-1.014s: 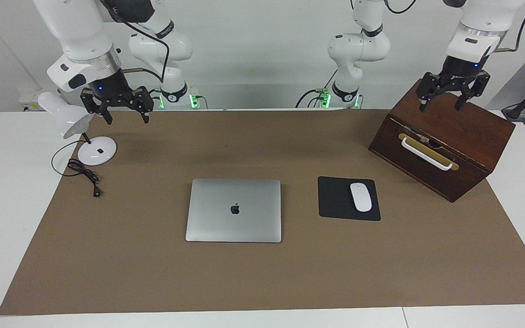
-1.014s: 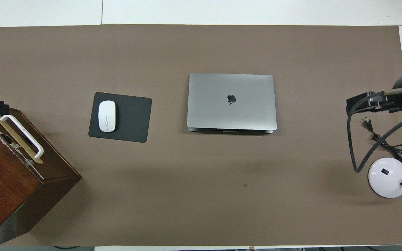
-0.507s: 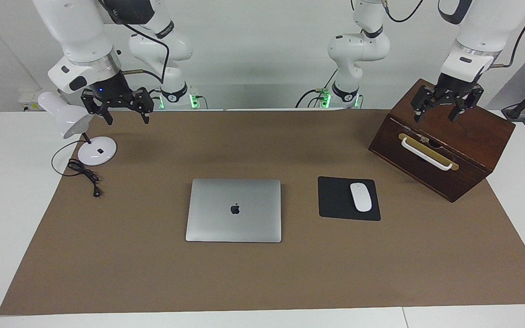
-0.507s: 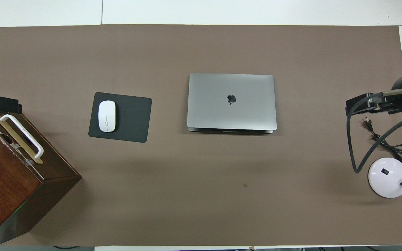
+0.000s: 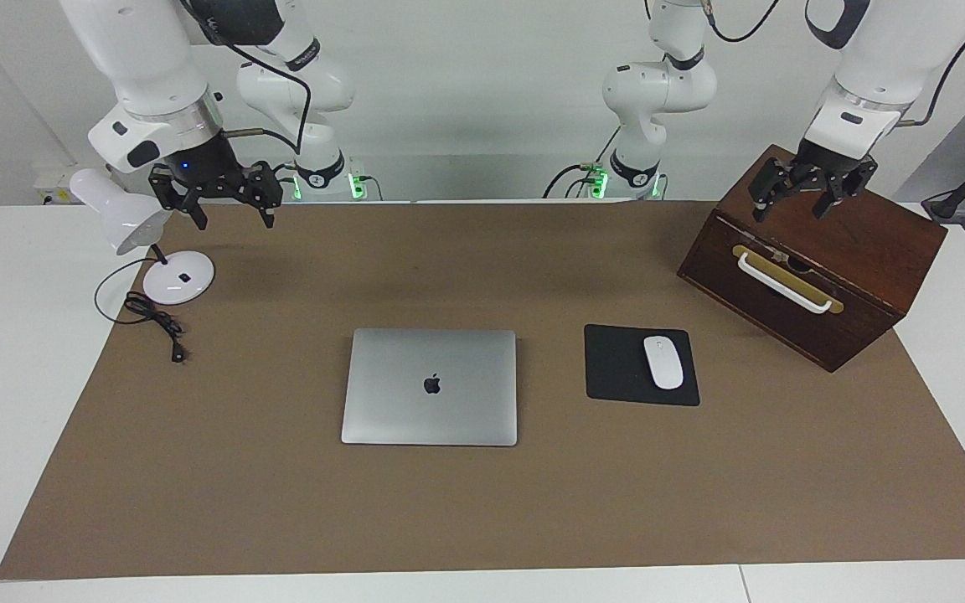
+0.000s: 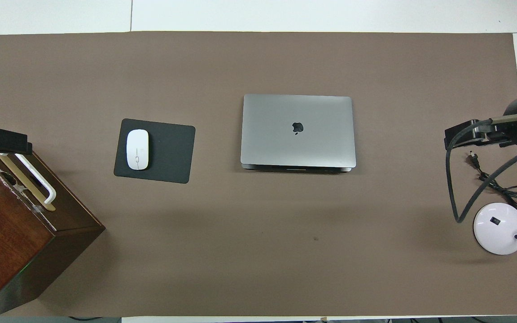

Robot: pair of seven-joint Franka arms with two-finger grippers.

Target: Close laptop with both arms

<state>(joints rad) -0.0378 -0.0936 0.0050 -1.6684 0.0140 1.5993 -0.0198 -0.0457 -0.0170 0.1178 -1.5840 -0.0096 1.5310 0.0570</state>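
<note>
Bright, even light from above. Soft, faint shadows lie on the brown mat (image 5: 482, 502) beside the laptop (image 5: 430, 386) and wooden box (image 5: 813, 255). Both views are sharp.

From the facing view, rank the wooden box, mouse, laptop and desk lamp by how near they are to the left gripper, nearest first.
Left gripper, open, is over the box.
1. Wooden box: directly under it, at the left arm's end of the table.
2. Mouse: on the black pad, between box and laptop.
3. Laptop: mid-table, lid shut.
4. Desk lamp: at the right arm's end, under the right gripper.
</note>
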